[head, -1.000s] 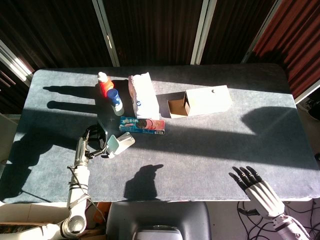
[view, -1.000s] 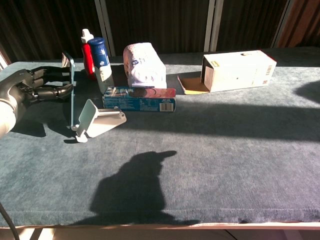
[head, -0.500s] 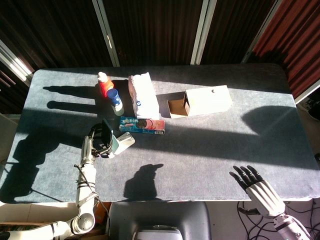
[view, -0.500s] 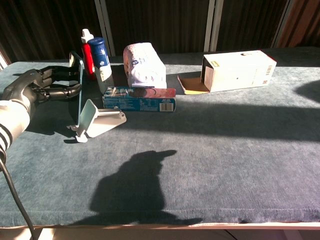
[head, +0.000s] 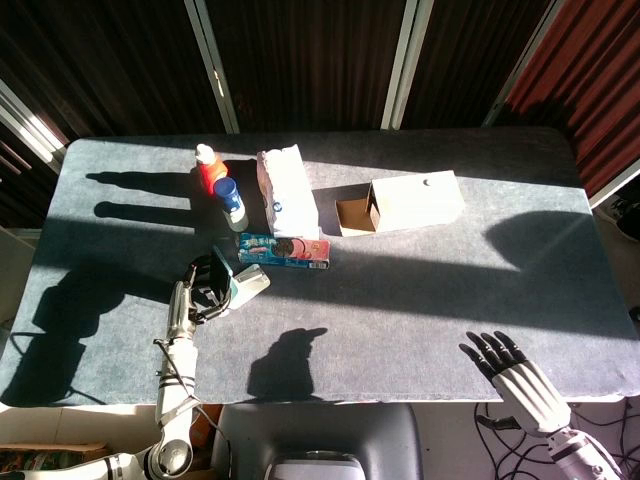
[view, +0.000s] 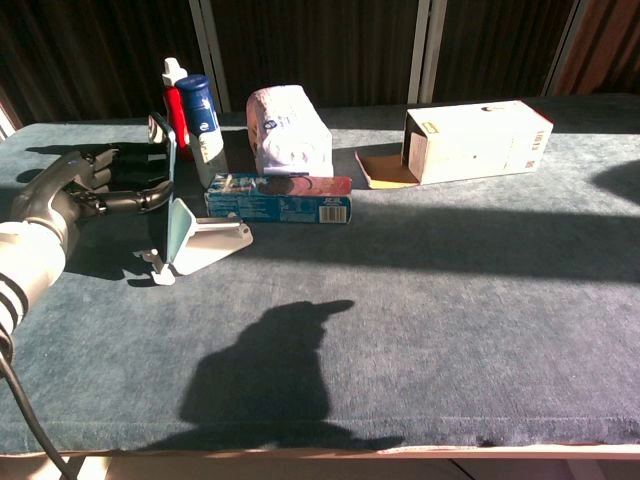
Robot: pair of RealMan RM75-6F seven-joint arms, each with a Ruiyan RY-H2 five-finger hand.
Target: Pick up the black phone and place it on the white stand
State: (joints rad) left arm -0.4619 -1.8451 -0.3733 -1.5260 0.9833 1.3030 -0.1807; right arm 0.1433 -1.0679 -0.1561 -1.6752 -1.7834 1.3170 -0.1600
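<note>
Your left hand (view: 85,190) is holding the thin black phone (view: 168,165) upright, with its fingers wrapped around the edges. A moment ago the phone was off to the left of the small white plastic stand (view: 195,240). Now you have carried it sideways, and it sits right at the back plate of the stand. From the chest view its bottom edge looks like it is down at the stand, but you cannot tell for sure if it is resting there or just above. In the head view the phone (head: 222,274) is right beside the stand (head: 245,285), leaning on the left side of it.

This means the carrying part is nearly done. What is left, I think, is to let the phone settle against the stand and then loosen your fingers slowly. The stand looks light, so a push could slide it or tip it over.

Your right hand (head: 515,375) is far away at the near right edge of the grey cloth table (head: 420,300). It is released, its fingers spread apart, and it holds nothing.

The blue snack box (view: 280,198) lies just behind the stand, so keep the phone from bumping it
</note>
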